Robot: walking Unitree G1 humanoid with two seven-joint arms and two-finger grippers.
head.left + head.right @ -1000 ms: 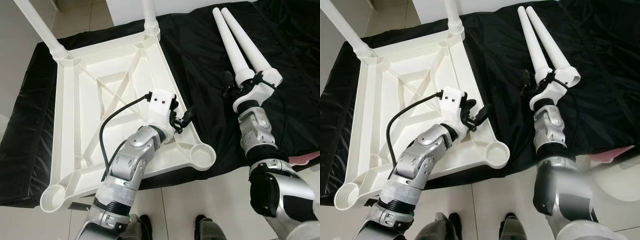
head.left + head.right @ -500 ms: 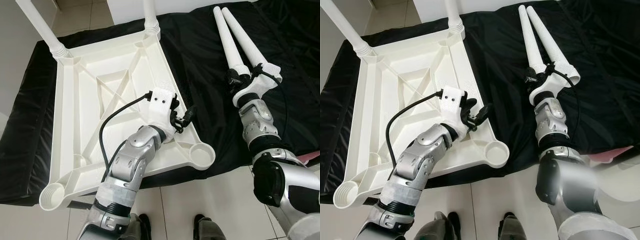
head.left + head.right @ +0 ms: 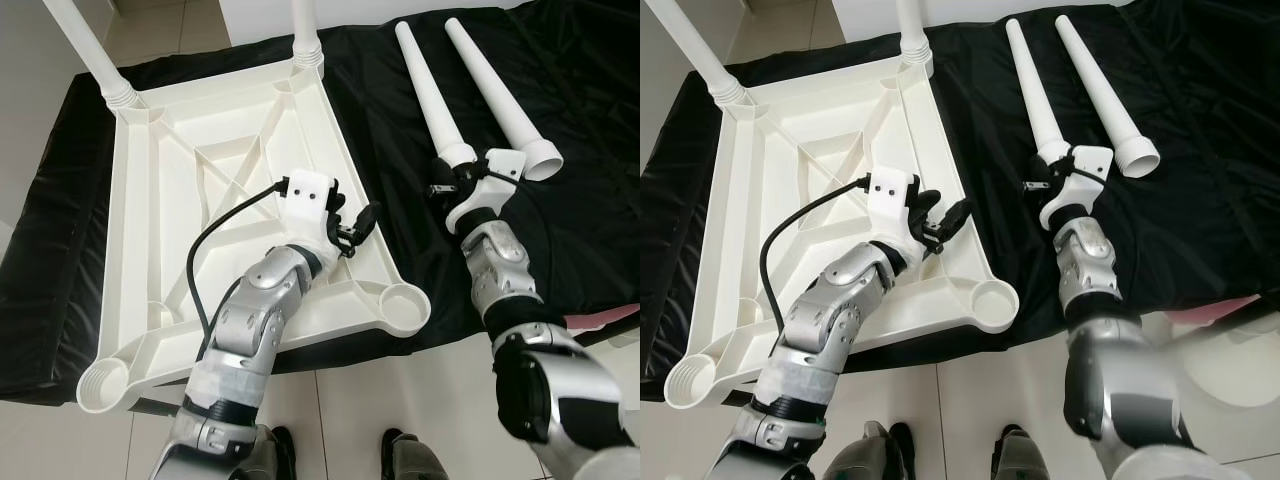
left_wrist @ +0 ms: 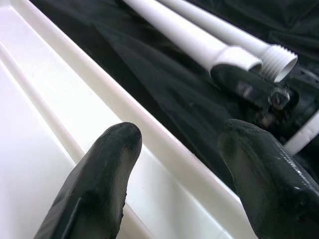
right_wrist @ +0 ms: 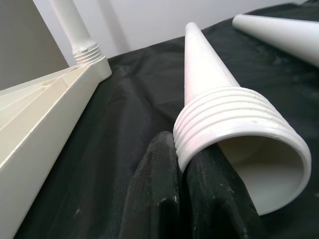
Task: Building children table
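Note:
The white table top [image 3: 200,200] lies upside down on a black cloth. Two legs [image 3: 85,50] [image 3: 305,30] stand screwed into its far corners. The near sockets [image 3: 405,300] [image 3: 100,380] are empty. Two loose tapered legs lie on the cloth to the right. My right gripper [image 3: 445,185] is shut at the threaded end of the nearer leg [image 3: 430,90], whose ribbed rim [image 5: 234,124] rests against the black fingers [image 5: 154,189]. The other leg [image 3: 495,85] lies apart from it. My left gripper [image 3: 355,222] hovers open over the top's right rim [image 4: 164,144].
The black cloth [image 3: 400,110] covers a low platform whose front edge runs just before my feet [image 3: 405,455]. Pale tiled floor [image 3: 400,400] lies in front. A pink thing [image 3: 612,316] shows at the right edge.
My right gripper has dragged the nearer loose leg leftward, so the two legs that lay side by side are now apart. The left gripper shifted slightly up and left.

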